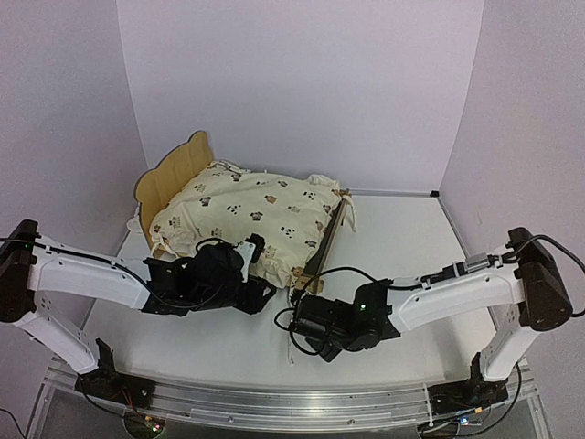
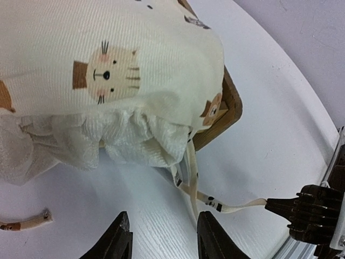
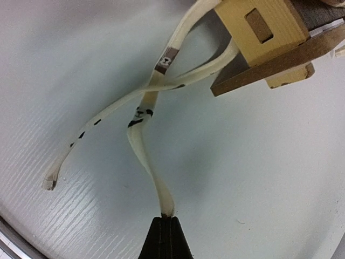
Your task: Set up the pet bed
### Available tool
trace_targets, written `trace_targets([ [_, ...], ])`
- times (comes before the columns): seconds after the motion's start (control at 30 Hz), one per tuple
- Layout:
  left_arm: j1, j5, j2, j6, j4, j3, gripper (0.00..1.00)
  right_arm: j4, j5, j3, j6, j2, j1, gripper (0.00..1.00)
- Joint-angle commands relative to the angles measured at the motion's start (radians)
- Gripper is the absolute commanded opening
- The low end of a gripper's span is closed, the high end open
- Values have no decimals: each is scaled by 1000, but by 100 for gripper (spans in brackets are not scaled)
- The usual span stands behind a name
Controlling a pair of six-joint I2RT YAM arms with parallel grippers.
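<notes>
The pet bed [image 1: 172, 176], a light plywood frame with a scalloped headboard, stands at the back left under a cream animal-print cover [image 1: 247, 215]. My left gripper [image 2: 164, 240] is open just off the bed's near corner [image 2: 229, 108]. It holds nothing, and one cover tie [image 2: 190, 178] hangs beside its right finger. My right gripper [image 3: 166, 232] is shut on the end of a tie strip [image 3: 145, 151] that runs from the wooden corner post [image 3: 264, 32]. A second tie [image 3: 97, 121] lies slack on the table. In the top view the right gripper [image 1: 302, 315] sits just in front of that corner.
The ruffled edge of the cover [image 2: 81, 140] hangs over the frame's near side. Another loose tie end [image 2: 27, 221] lies on the white table to the left. White walls [image 1: 302, 82] enclose the table on three sides.
</notes>
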Motion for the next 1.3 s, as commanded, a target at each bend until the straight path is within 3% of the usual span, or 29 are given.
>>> trace_targets([
  [0.0,9,21,33,13,133,5,41,-12,32,45,-47,-49,-28,0],
  [0.47,70,262,185,103,273,47,37,-11,-136,56,-1,-72,-155,0],
  [0.8,127,341,314,160,330,109,35,-9,-263,36,46,-83,-183,0],
  [1.03,130,301,385,182,298,173,33,-3,-283,20,58,-86,-187,0],
  [1.1,130,296,394,184,299,179,30,0,-289,17,61,-86,-188,0],
  [1.27,130,307,398,179,295,189,9,10,-316,13,78,-81,-203,0],
])
